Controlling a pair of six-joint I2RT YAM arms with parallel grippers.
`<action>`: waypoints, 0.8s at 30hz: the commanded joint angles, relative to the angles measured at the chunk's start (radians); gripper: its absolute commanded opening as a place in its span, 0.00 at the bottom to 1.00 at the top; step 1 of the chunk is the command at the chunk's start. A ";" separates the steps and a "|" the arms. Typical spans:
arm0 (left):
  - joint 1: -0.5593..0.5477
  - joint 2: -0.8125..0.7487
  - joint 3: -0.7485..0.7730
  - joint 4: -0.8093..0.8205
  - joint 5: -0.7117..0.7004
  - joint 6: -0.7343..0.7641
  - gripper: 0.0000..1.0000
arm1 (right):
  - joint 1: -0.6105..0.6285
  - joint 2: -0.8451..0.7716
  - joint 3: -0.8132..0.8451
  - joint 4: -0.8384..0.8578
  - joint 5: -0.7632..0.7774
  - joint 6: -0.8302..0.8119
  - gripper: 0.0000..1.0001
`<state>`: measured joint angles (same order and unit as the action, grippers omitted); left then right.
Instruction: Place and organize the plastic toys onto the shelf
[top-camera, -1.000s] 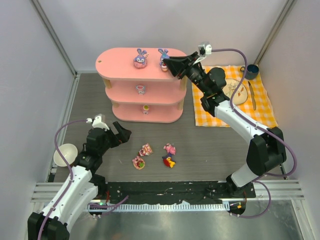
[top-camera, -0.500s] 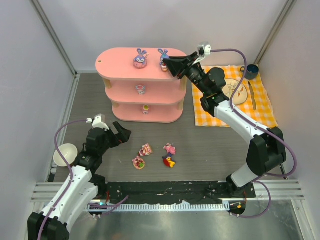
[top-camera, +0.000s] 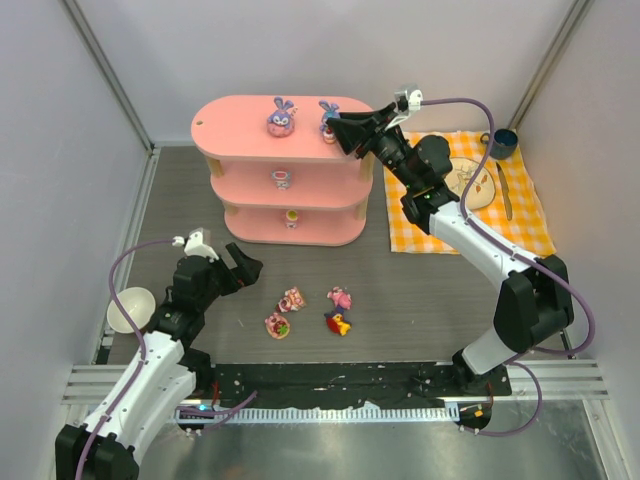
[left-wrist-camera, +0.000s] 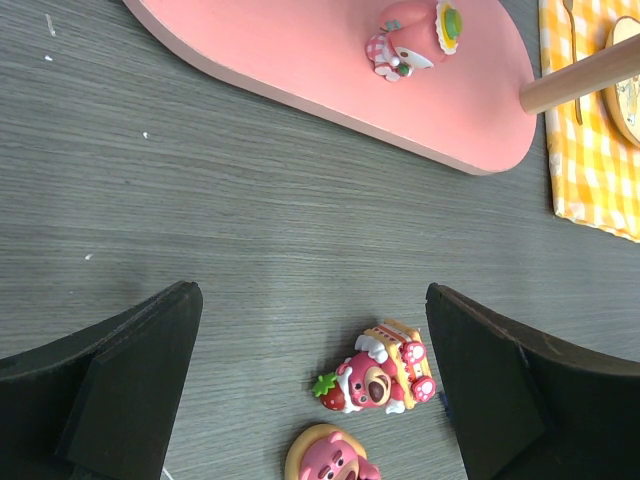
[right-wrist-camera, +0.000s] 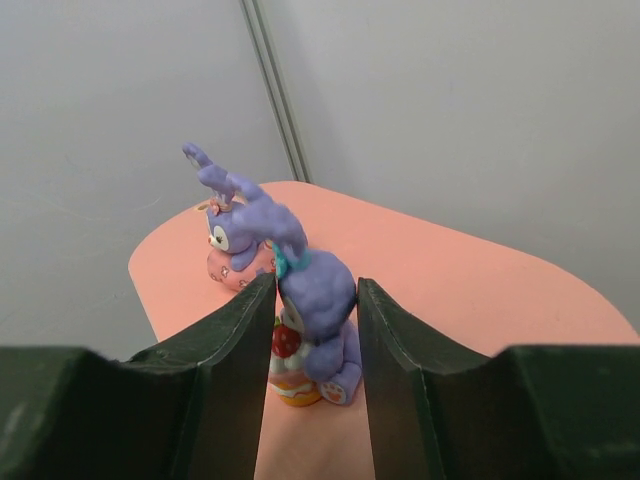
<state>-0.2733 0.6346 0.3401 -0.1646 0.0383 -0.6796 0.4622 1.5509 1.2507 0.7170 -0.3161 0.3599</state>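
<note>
The pink three-tier shelf (top-camera: 240, 125) stands at the back. One purple bunny (top-camera: 281, 118) sits on its top board. My right gripper (top-camera: 337, 128) is opening around a second purple bunny (right-wrist-camera: 318, 290) that stands on the top board (right-wrist-camera: 460, 290), near the first bunny (right-wrist-camera: 232, 238). A small toy stands on the middle tier (top-camera: 282, 179) and another on the bottom tier (top-camera: 291, 217). Several toys lie on the table: a pink bear with cake (left-wrist-camera: 382, 368), a round pink one (left-wrist-camera: 330, 462), a pink one (top-camera: 340, 298) and a red-yellow-purple one (top-camera: 338, 322). My left gripper (left-wrist-camera: 315, 370) is open and empty above them.
A white bowl (top-camera: 130, 308) sits at the left edge beside my left arm. An orange checked cloth (top-camera: 520, 215) at the right holds a plate (top-camera: 470, 182), a knife (top-camera: 505, 192) and a blue cup (top-camera: 503, 142).
The right gripper has opened slightly around its bunny on the top board. The left arm has not moved.
</note>
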 joint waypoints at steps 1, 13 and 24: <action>-0.003 -0.010 0.002 0.045 0.005 0.003 1.00 | 0.003 -0.034 -0.005 -0.004 0.012 -0.013 0.45; -0.003 -0.019 0.000 0.042 0.005 0.003 1.00 | 0.004 -0.048 -0.007 -0.014 0.012 -0.027 0.54; -0.003 -0.030 -0.001 0.031 0.003 0.002 1.00 | 0.003 -0.084 -0.010 -0.044 0.043 -0.061 0.80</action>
<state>-0.2733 0.6231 0.3401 -0.1654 0.0383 -0.6796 0.4625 1.5185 1.2434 0.6704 -0.3008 0.3244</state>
